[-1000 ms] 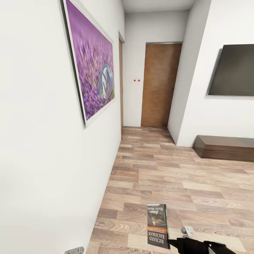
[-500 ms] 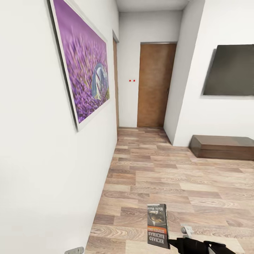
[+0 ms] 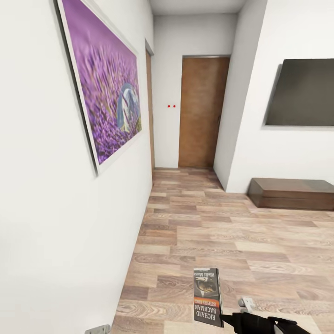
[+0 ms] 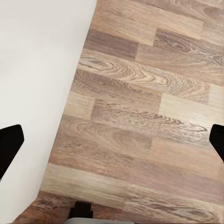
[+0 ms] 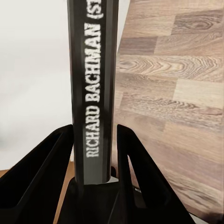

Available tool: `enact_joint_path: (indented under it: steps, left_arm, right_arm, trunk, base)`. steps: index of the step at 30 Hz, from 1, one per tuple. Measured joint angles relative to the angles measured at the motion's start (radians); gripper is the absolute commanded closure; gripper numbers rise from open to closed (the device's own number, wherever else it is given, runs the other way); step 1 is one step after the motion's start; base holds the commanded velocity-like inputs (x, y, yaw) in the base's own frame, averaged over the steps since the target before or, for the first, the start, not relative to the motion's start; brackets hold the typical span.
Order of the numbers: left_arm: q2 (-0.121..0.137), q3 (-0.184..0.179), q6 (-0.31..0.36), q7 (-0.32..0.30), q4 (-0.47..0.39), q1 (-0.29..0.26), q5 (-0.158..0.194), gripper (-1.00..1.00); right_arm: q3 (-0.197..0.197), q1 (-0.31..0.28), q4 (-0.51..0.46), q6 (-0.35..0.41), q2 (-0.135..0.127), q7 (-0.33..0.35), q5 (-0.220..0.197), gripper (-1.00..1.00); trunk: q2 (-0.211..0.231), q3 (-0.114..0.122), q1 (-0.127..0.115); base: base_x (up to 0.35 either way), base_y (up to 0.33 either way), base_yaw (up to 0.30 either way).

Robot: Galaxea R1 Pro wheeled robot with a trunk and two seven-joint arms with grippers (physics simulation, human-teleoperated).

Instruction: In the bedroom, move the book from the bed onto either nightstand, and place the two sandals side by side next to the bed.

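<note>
One book (image 3: pixel 207 297) clamped upright in right gripper (image 5: pixel 95 154), carried over floor (image 3: pixel 241 232); left gripper (image 4: pixel 112 140) spread apart, empty. Transit step; next needs nightstand found, door (image 3: pixel 200 111) at 12 o'clock.

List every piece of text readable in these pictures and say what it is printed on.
"RICHARD BACHMAN": white letters on the cover of the book in the head view, upside down, held in the right claw.
"RICHARD BACHMAN (ST": on the book's spine in the right wrist view; the rest is cut off by the frame.
Smaller lines on the orange band and at the cover's far end: too blurred to read.
The purple picture carries no text.
</note>
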Motion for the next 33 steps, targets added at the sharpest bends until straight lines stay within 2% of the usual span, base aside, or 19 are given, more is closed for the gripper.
enact_joint_path:
  steps: [10, 20, 33]
  left_arm:
    - [0.0, 0.0, 0.0, 0.0, 0.0, 0.0, 0.0, -1.0]
    - [0.0, 0.0, 0.0, 0.0, 0.0, 0.0, 0.0, -1.0]
    - [0.0, 0.0, 0.0, 0.0, 0.0, 0.0, 0.0, -1.0]
  right_arm:
    - [0.001, 0.0, 0.0, 0.0, 0.0, 0.0, 0.001, 1.0]
    - [0.0, 0.0, 0.0, 0.0, 0.0, 0.0, 0.0, 1.0]
    - [0.001, 0.0, 0.0, 0.0, 0.0, 0.0, 0.001, 1.0]
  trunk:
    - [0.0, 0.0, 0.0]
    - [0.0, 0.0, 0.0]
    - [0.0, 0.0, 0.0]
  base:
    - [0.32, 0.0, -0.085]
    - [0.069, 0.0, -0.044]
    - [0.291, 0.0, -0.015]
